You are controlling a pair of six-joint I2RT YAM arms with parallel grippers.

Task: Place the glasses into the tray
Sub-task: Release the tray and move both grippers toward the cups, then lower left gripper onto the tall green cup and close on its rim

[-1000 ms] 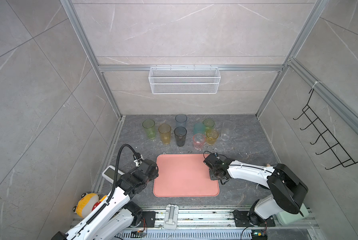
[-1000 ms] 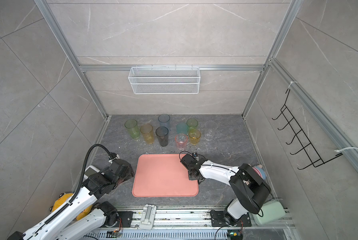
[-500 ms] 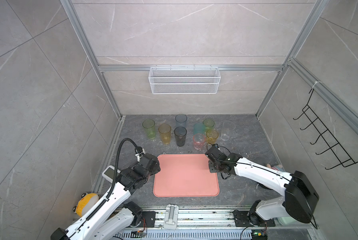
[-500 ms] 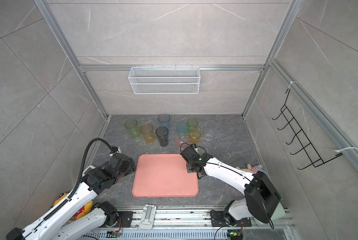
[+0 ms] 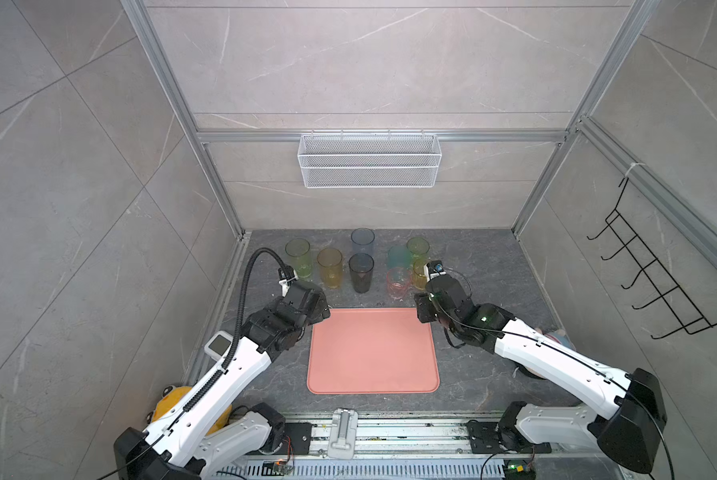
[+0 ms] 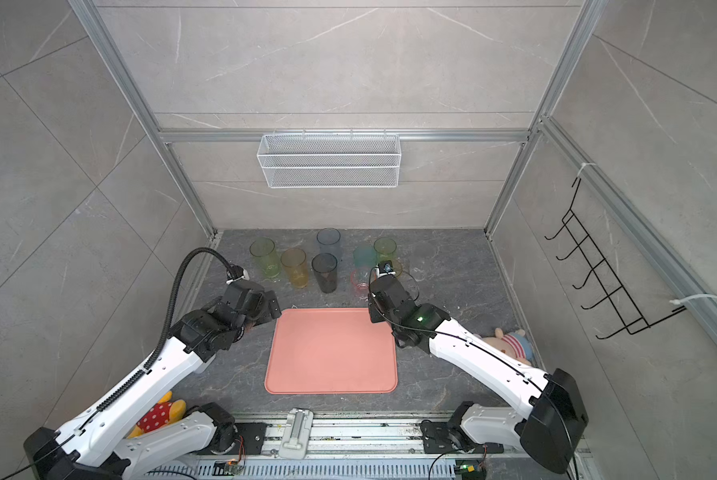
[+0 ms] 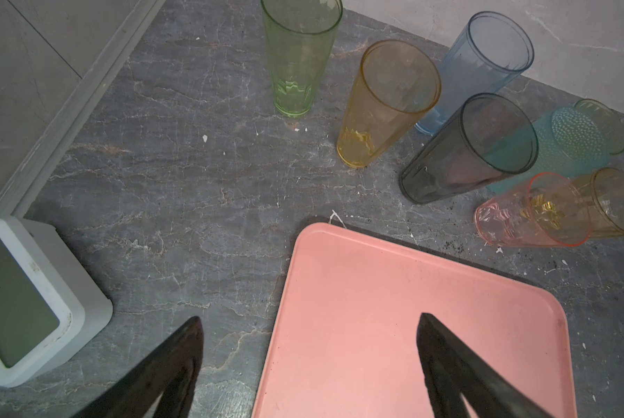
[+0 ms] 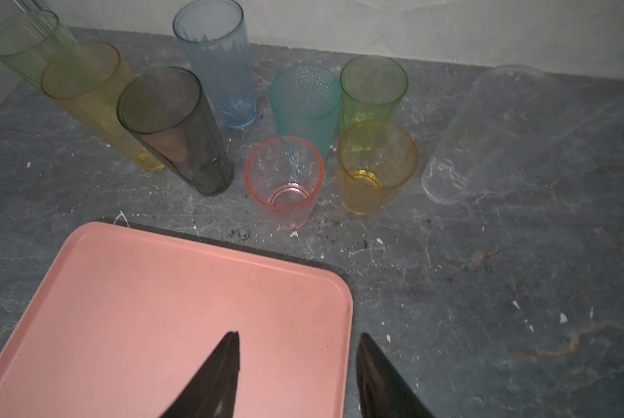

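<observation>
One pink tray (image 5: pixel 372 353) lies flat in the middle of the grey table (image 5: pixel 494 266), between the two arms. Nine glasses (image 5: pixel 361 276) stand upright on the table, past the far edge of the tray. All of them are off it.

Count them in the right wrist view:
- one tall light green glass (image 8: pixel 24 45)
- one tall yellow glass (image 8: pixel 86 94)
- one tall grey glass (image 8: pixel 175 137)
- one tall blue glass (image 8: pixel 218 68)
- one teal glass (image 8: pixel 305 108)
- one short green glass (image 8: pixel 374 88)
- one short pink glass (image 8: pixel 285 184)
- one short yellow glass (image 8: pixel 375 173)
- one clear glass (image 8: pixel 502 130)

The pink one is closest to the tray but does not touch it. The clear one stands a little apart from the others.

There are two grippers. The left gripper (image 7: pixel 310 318) hangs over the tray's left edge, near the far corner. Its jaws are wide apart with nothing between them. One finger is over the table and one is over the tray.

The right gripper (image 8: pixel 299 334) hangs over the tray's right edge, near the other far corner. Its jaws are about half apart and also hold nothing.

One white wire basket (image 5: pixel 369 160) hangs on the back wall. One black hook rack (image 5: pixel 656 270) hangs on the right wall. One white box (image 7: pixel 21 300) with a screen sits on the table, left of the tray.

Two soft toys lie near the arm bases. One is a yellow toy (image 6: pixel 157 415) and one is a pink toy (image 6: pixel 510 340).
</observation>
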